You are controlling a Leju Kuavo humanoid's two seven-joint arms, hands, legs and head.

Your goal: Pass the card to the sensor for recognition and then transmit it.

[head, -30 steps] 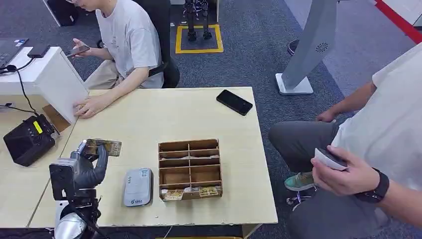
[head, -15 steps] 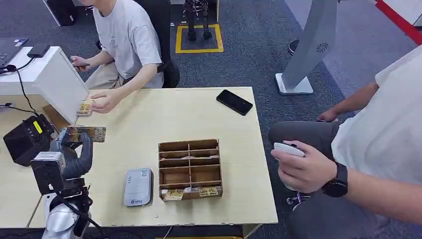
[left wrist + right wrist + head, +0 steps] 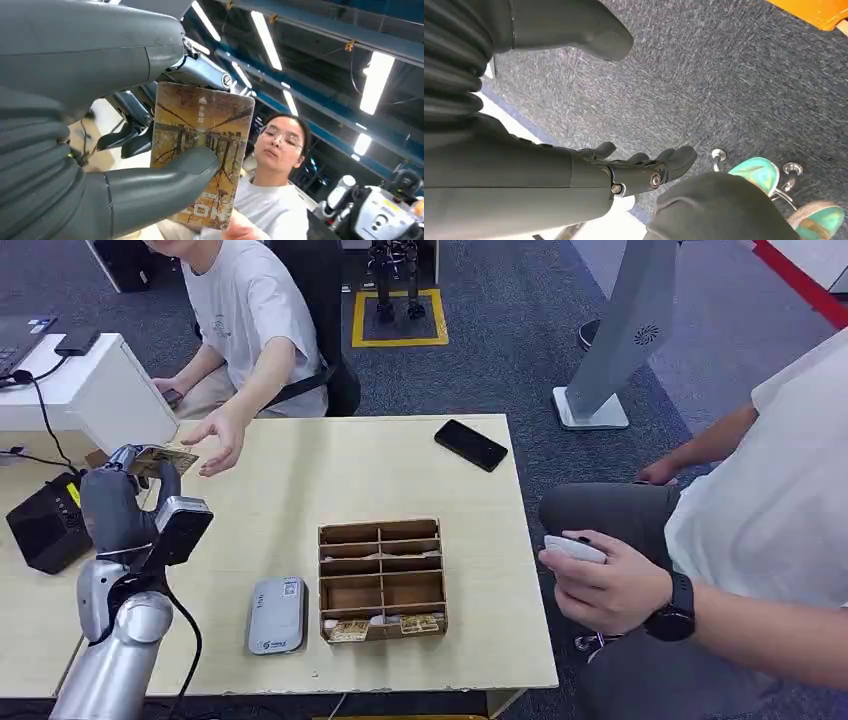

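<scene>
1. Now, head view: left hand [image 3: 122,502] has swung up and away from the sensor [image 3: 277,614], out to the far-left part of the table [image 3: 330,465]. A second ago it sat just left of the sensor; now the sensor is well behind it, toward the robot.
2. Card [image 3: 163,459] is pinched at the fingertips, sticking out past the hand toward the seated person. That person's hand [image 3: 219,436] has come off the table and is open just beyond the card's far end, close, contact not resolvable.
3. Card tray [image 3: 381,580] sits well off to the hand's right, untouched.
4. Read: sensing step looks done, we're in the handover. Release should wait until the person has a grip.
5. Left wrist view: thumb [image 3: 165,177] pressed on the card [image 3: 202,150] face, darker fingers behind it. Firm pinch, card roughly upright in the hand. Person is right past the card.
6. Right wrist view: right hand [image 3: 634,167] hangs over carpet, fingers loosely curled and apart, holding nothing. Not part of this step.
</scene>
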